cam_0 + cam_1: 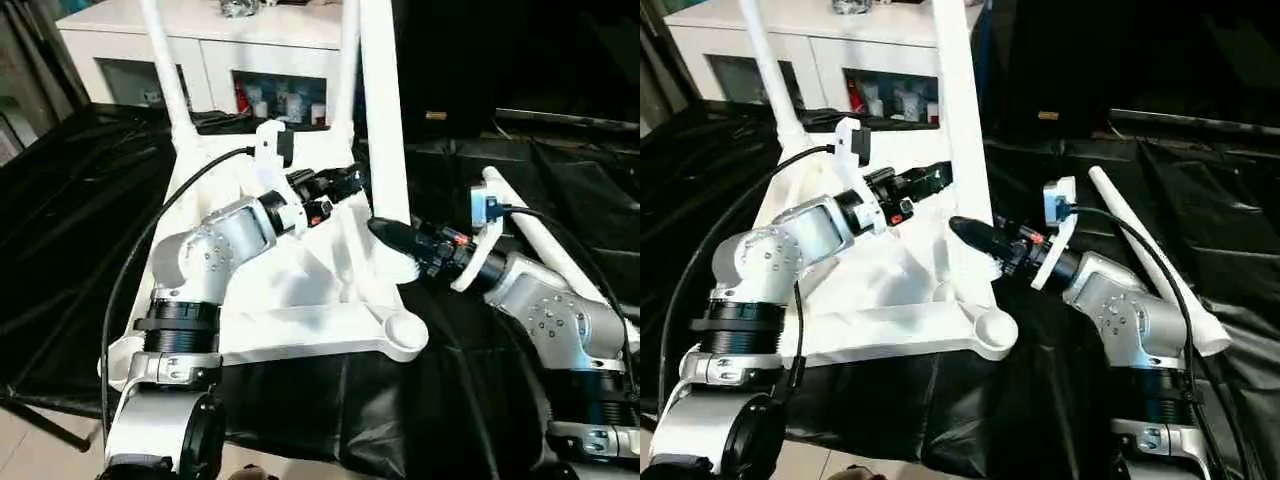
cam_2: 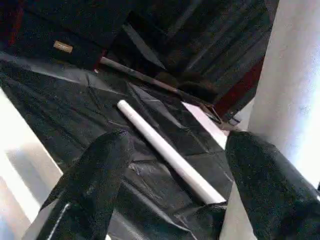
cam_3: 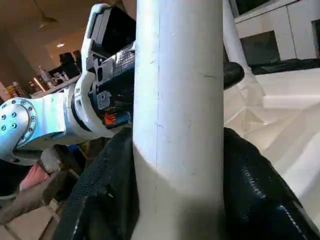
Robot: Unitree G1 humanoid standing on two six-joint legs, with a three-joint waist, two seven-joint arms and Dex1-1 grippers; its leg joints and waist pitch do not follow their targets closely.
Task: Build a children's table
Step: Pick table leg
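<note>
The white tabletop [image 1: 300,300] lies upside down on a black sheet, ribbed side up. Two thin legs [image 1: 165,60] [image 1: 346,60] stand in its far corner sockets. A third leg [image 1: 385,110] stands upright over the tabletop's right side, and my right gripper [image 1: 390,232] is shut on its lower end, with a finger [image 3: 105,190] pressed to each side. My left gripper [image 1: 355,182] is open just left of that leg, and one fingertip [image 2: 260,175] is close beside it. The near right corner socket [image 1: 405,335] holds nothing. A fourth leg [image 1: 1150,260] lies loose on the sheet to the right.
A white cabinet [image 1: 200,40] with glass doors stands behind the tabletop. The crumpled black sheet [image 1: 90,200] covers the work surface on all sides. A black cable [image 1: 150,240] loops from my left wrist.
</note>
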